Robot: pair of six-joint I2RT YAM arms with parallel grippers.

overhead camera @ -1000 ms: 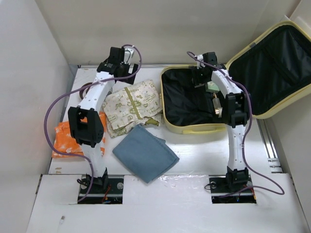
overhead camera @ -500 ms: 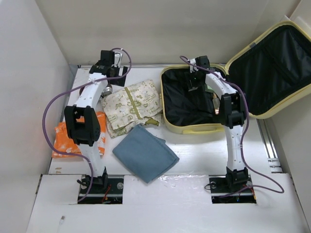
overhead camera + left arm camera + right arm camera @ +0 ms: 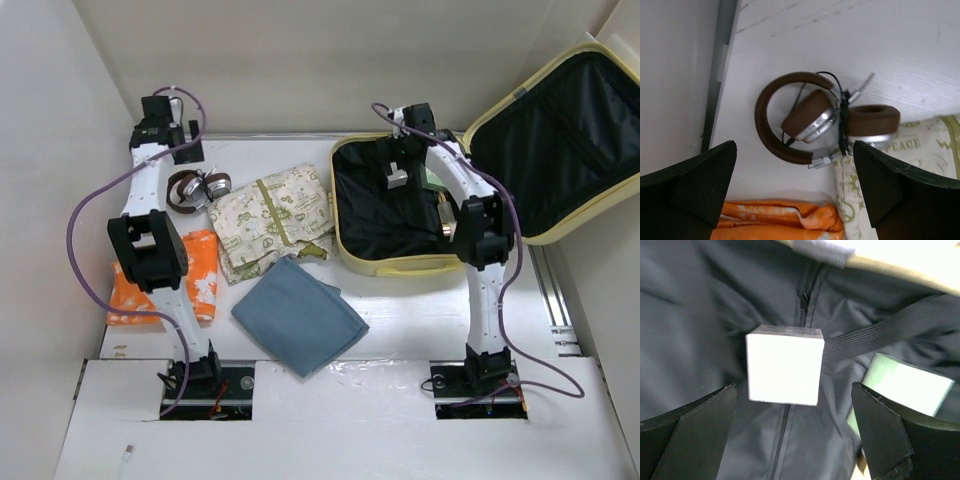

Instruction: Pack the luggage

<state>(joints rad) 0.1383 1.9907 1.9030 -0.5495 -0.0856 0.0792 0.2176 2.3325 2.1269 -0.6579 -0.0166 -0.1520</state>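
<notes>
The luggage, a pale yellow suitcase (image 3: 372,266), lies open at the right, its lid (image 3: 570,140) leaning back and its black lining (image 3: 700,315) showing. A white box (image 3: 785,365) and a pale green box (image 3: 905,385) lie inside it; both also show in the top view, the white box (image 3: 397,178) left of the green box (image 3: 435,180). My right gripper (image 3: 792,440) is open above the white box and apart from it. My left gripper (image 3: 795,200) is open and empty over the brown headphones (image 3: 810,120) at the back left.
A green-patterned cloth (image 3: 272,215), a blue-grey folded cloth (image 3: 300,315) and an orange cloth (image 3: 165,285) lie on the table left of the suitcase. The headphones (image 3: 195,188) lie beside the patterned cloth. Walls stand close at the left and the back.
My left arm has swung left, from over the patterned cloth to the back left corner, uncovering the headphones. The white box now shows in the suitcase below my right gripper.
</notes>
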